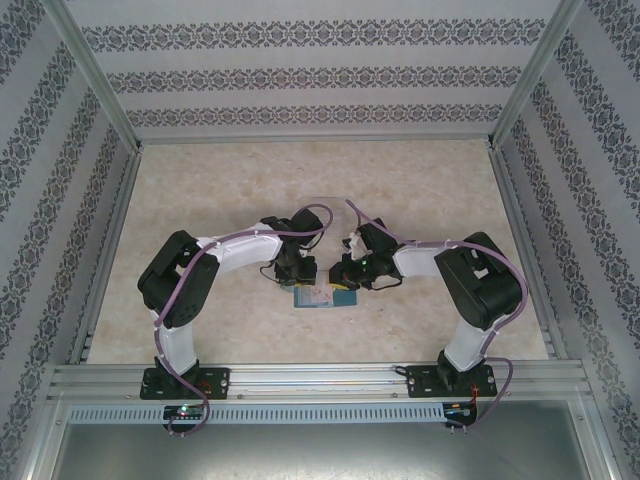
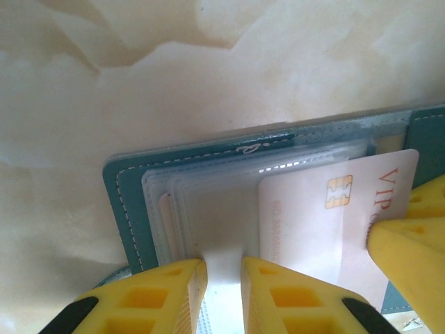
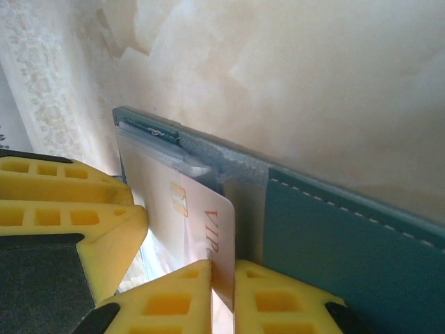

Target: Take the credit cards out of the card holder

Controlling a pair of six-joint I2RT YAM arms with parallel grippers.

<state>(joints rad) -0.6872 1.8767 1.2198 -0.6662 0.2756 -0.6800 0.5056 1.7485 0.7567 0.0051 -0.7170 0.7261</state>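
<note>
Two grippers meet low over the work, just ahead of the arm bases. Nearest the left wrist camera, the left gripper (image 2: 224,270) is pinched narrow on a clear inner sleeve (image 2: 208,216) of the card holder (image 2: 122,198), which lies opened flat on the table (image 2: 208,83). Beside it, the right gripper (image 3: 222,277) is closed on the free edge of a pale card (image 3: 182,209), marked with a gold chip and red "VIP" lettering. The card stands partly out of its pocket, its inner end tucked under the sleeve. Beyond the card run the stitched teal cover and then bare marbled tabletop. The step in hand appears to be the extraction of this first card. It is best drawn straight along its own plane, away from the pocket mouth, while the left gripper anchors the holder. A skewed pull could jam a corner in the sleeve or drag the holder along. Whether other cards sit in the sleeves behind cannot be told.
</note>
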